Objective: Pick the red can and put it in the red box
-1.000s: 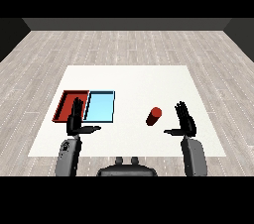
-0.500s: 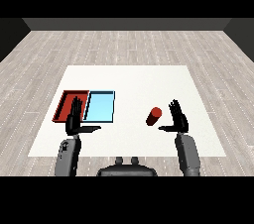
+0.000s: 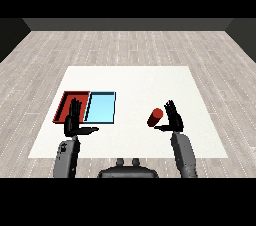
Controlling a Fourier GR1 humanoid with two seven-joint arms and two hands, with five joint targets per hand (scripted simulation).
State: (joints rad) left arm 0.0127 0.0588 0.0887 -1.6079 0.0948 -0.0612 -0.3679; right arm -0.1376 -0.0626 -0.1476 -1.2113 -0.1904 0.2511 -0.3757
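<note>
Head view. White square tabletop [image 3: 130,85] set on a grey wood-plank floor [image 3: 125,45], with a dark wall behind.

Small red cylindrical can [image 3: 155,117]: on the right half of the tabletop, standing upright, its round top seen from above. It is well apart from both trays, with bare white surface between.

Shallow red rectangular tray [image 3: 66,101]: left part of the tabletop, its near end partly covered by the left hand's fingers.

Shallow light blue rectangular tray [image 3: 101,107]: just beside the red tray on its right, long sides touching or nearly so. It lies between the red tray and the can.

Black left hand [image 3: 74,124] on a grey forearm [image 3: 66,156]: raised upright at the near left of the tabletop, fingers straight and spread, thumb stuck out to the right toward the light blue tray. It holds nothing.

Black right hand [image 3: 173,119] on a grey forearm [image 3: 184,154]: upright just right of the can, fingers straight and slightly fanned, thumb reaching left at the can's near side. Contact with the can cannot be made out; the fingers are not curled round it.
</note>
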